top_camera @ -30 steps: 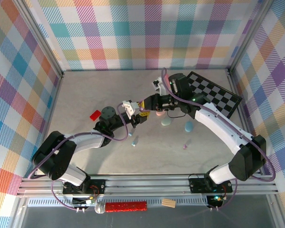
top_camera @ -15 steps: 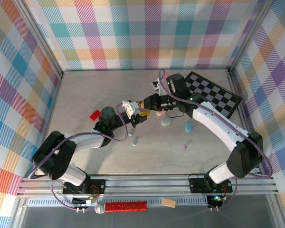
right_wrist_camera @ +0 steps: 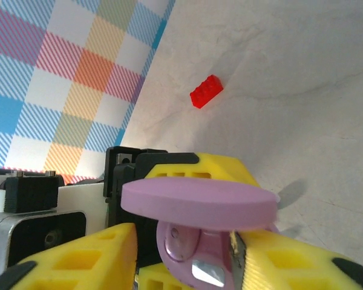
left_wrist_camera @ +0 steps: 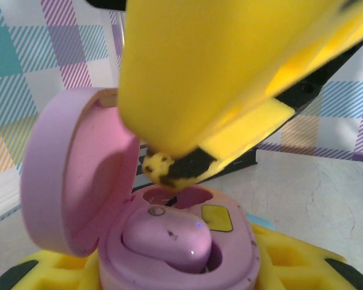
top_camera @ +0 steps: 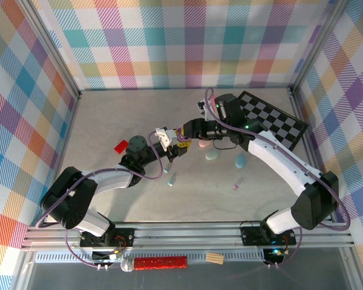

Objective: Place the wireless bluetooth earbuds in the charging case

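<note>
With your left gripper clamped on the open charging case mid-table, one seated earbud inside, the right gripper hovers above, fingers parted, apparently empty; next, fetch the loose earbud nearer right.

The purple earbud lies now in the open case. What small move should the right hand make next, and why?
Probably lift the right hand clear of the charging case: the purple earbud already sits in its slot, the jaws stand apart, and one fingertip hangs just above the empty second slot, blocking it.
</note>
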Motion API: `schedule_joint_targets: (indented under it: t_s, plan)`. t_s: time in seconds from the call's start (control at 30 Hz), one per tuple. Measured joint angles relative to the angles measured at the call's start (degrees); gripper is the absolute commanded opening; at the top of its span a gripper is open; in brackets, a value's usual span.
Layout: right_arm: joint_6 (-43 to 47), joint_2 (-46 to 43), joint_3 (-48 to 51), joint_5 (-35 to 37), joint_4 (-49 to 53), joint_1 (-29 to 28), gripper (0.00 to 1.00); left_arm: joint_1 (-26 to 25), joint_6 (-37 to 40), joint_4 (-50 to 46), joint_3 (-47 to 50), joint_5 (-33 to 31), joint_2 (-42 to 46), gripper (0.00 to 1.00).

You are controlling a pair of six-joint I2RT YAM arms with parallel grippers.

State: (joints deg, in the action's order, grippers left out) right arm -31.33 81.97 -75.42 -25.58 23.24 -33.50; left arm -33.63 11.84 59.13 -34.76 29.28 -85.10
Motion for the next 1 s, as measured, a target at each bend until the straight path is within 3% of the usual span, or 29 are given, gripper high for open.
schedule_joint_targets:
  t_s: [0.3,0.5,0.67,0.8,1.0]
  plan:
    - [1.9,-18.5,14.3,12.8,3.2,1.5,0.59,0.4,-0.2,0.9,2.1,-0.6,2.4,0.40]
    - [-2.4,-24.2,27.7,19.4,9.0,9.3,0.59,0.5,0.0,-0.5,2.4,-0.6,5.6,0.40]
    - [-4.1,-22.7,35.0,22.2,12.1,13.2,0.62,0.5,0.1,-2.1,2.4,-0.6,7.1,0.40]
    - [-3.3,-16.0,35.7,21.9,11.3,13.5,0.54,0.5,0.1,-2.3,2.4,-0.5,7.6,0.40]
    - [-1.2,-7.1,35.7,21.5,6.7,13.6,0.57,0.5,0.1,-3.7,2.8,-0.3,8.4,0.40]
